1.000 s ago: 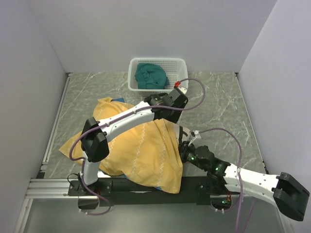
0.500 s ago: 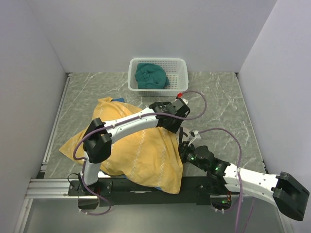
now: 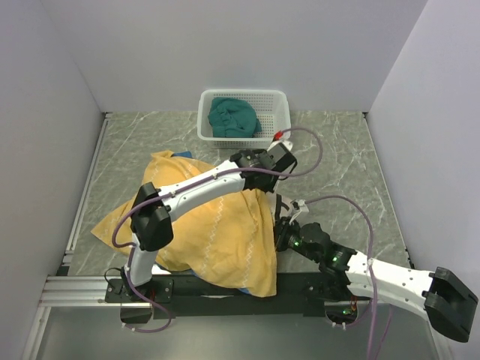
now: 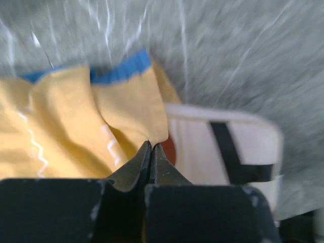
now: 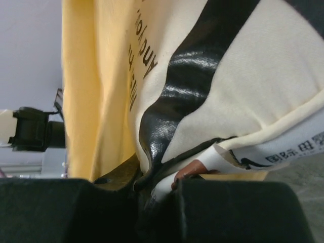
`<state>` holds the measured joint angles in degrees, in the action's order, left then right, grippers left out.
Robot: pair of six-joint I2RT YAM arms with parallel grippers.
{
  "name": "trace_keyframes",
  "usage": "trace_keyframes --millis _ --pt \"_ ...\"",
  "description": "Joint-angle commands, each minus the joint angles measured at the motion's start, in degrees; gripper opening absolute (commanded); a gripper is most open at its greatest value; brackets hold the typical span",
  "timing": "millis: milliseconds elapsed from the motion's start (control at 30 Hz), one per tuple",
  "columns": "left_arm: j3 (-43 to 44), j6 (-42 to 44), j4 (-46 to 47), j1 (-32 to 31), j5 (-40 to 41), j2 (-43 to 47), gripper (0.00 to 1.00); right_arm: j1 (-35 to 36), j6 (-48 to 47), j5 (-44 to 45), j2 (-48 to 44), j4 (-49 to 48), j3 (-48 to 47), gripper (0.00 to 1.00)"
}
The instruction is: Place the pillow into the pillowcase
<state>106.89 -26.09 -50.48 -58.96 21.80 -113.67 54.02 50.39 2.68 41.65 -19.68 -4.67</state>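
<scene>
The mustard-yellow pillowcase (image 3: 214, 225) lies heaped at the table's middle with my left arm reaching across it. My left gripper (image 4: 151, 145) is shut on its yellow open edge (image 4: 136, 109), beside the blue hem (image 4: 121, 71). In the top view that gripper (image 3: 264, 181) sits at the case's right side. The cream pillow (image 4: 243, 142) with a black band sticks out of the case. Lower right, my right gripper (image 5: 158, 183) is shut on the pillow's end (image 5: 243, 86), next to a white label (image 5: 283, 149). From above the right gripper (image 3: 284, 229) is at the case's right edge.
A white basket (image 3: 282, 112) holding a teal cloth (image 3: 232, 118) stands at the back, just beyond the left gripper. White walls close in the left, back and right sides. The arm bases and a rail run along the near edge.
My left gripper dipped to the pillowcase's edge, shut on it and lifted slightly toward the basket. The right gripper has kept its hold on the pillow and barely moved.
</scene>
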Motion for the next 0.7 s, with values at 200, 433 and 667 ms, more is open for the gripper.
trace_keyframes --millis 200,433,667 --pt "23.0 2.79 2.05 -7.3 -3.16 5.12 0.01 -0.31 -3.2 -10.84 5.36 -7.27 -16.95 0.0" --pt "26.43 2.97 8.55 -15.22 -3.33 11.62 0.01 -2.34 -0.04 -12.0 14.32 -12.84 -22.92 0.0" --pt "27.58 -0.01 7.68 -16.71 3.24 12.06 0.01 -2.87 2.25 -10.15 28.47 -16.44 -27.32 0.0"
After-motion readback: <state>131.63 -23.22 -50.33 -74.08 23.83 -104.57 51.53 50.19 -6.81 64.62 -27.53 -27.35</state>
